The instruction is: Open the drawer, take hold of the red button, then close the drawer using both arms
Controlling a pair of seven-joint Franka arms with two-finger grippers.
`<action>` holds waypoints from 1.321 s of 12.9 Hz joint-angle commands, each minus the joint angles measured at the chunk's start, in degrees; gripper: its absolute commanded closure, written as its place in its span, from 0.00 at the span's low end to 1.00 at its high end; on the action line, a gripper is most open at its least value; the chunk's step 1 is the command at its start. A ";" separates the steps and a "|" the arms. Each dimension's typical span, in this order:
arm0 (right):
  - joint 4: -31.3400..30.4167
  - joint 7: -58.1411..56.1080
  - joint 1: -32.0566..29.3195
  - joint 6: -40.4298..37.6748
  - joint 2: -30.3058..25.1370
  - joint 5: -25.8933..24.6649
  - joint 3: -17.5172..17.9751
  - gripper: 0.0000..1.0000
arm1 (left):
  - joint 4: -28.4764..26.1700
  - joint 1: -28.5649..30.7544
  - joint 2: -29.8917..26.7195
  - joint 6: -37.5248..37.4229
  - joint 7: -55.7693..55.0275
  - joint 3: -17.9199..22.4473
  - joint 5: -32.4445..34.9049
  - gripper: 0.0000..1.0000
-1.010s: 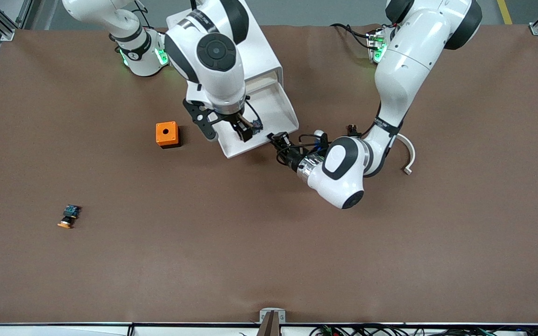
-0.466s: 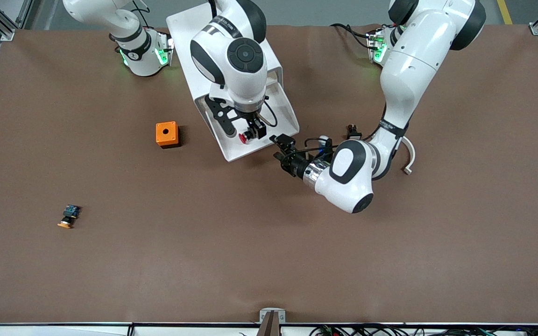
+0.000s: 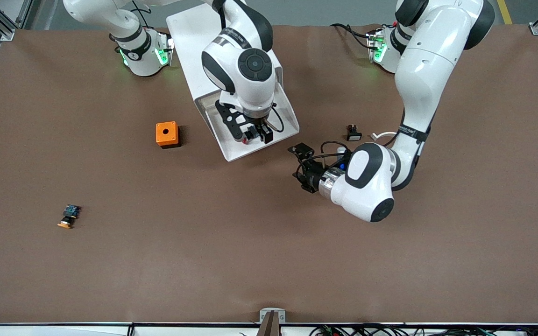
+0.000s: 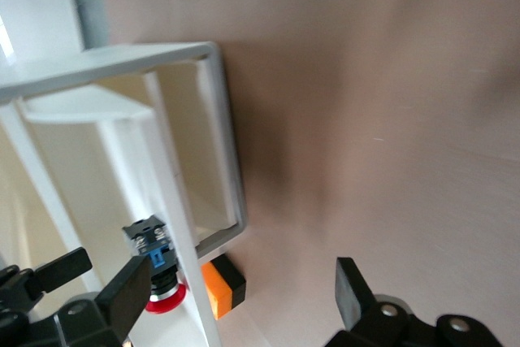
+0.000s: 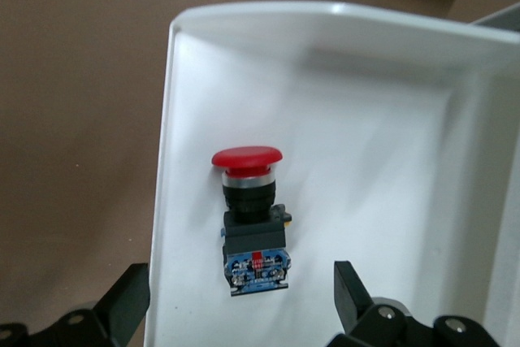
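Right wrist view shows the button (image 5: 250, 217) lying in the open drawer (image 5: 187, 119), right gripper (image 3: 255, 135) open over it. Left gripper (image 3: 302, 163), open, hovers over the table (image 3: 250, 242) near the drawer.

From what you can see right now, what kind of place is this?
Most likely a robotics lab bench set up for manipulation trials. Two white robot arms are bolted along one edge of a table covered in brown matting, aluminium frame posts stand at its corners, and loose parts lie about: an orange cube and a small white drawer cabinet.
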 commanded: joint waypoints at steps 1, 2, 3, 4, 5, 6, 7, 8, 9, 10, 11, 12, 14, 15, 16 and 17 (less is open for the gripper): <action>2.60 1.56 0.93 -0.62 2.05 -0.97 -0.39 0.00 | 0.02 1.49 -3.41 -0.69 8.13 0.25 5.22 0.00; 2.60 1.55 1.01 -0.62 2.32 -1.06 -0.39 0.00 | 0.11 1.49 -3.77 -0.61 10.51 0.16 8.55 0.00; 2.60 1.55 1.28 -0.70 2.58 -1.93 -0.39 0.00 | 0.11 1.49 -4.91 -0.61 12.79 0.07 11.45 0.00; 2.43 1.64 1.45 -0.88 2.76 -2.46 -0.39 0.00 | 0.20 1.49 -5.44 -0.61 16.73 0.07 14.26 0.00; 2.16 1.64 1.54 -1.05 2.85 -2.55 -0.39 0.00 | 0.20 1.49 -6.23 -0.61 21.99 0.07 16.38 0.00; 2.07 1.56 1.63 -1.06 2.85 -2.55 -0.39 0.00 | 0.20 1.32 -6.93 -0.61 26.66 0.16 18.14 0.00; 1.98 1.64 1.89 -1.06 2.93 -2.64 -0.48 0.00 | 0.20 1.23 -7.98 -0.61 31.14 0.16 20.42 0.00; 1.98 1.64 1.98 -1.14 3.19 -2.99 -0.48 0.00 | 0.20 1.06 -8.43 -0.52 36.23 0.07 22.36 0.00; 1.98 1.64 2.07 -1.14 3.37 -3.34 -0.48 0.00 | 0.20 1.06 -9.22 -0.52 41.16 0.16 22.81 0.00; 1.98 1.56 2.07 -1.14 3.63 -3.43 -0.48 0.00 | 0.02 1.14 -9.83 -0.34 46.95 0.33 23.17 0.00; 1.98 1.55 2.16 -1.14 3.99 -3.52 -0.48 0.18 | 0.02 1.14 -9.93 0.00 50.57 0.33 23.86 0.00; 1.98 1.55 2.33 -1.14 4.08 -3.52 -0.48 0.61 | 0.02 0.80 -10.54 0.10 52.00 0.33 24.57 0.00; 1.98 1.64 2.68 -1.84 4.08 -3.52 -0.48 1.00 | -0.06 0.62 -10.80 0.18 55.33 -0.45 28.16 0.00; 2.07 1.64 2.68 -2.28 4.08 -3.52 -0.48 1.00 | -0.33 0.35 -10.98 0.10 59.01 -0.63 29.22 0.00; 2.33 1.38 2.60 -2.29 3.99 -3.60 -0.57 1.00 | -0.42 0.35 -11.07 0.18 62.44 -0.81 30.71 0.00; 2.68 0.94 2.51 -2.37 3.73 -3.95 -0.74 1.00 | -0.94 0.53 -11.16 0.18 65.09 -1.07 31.51 0.00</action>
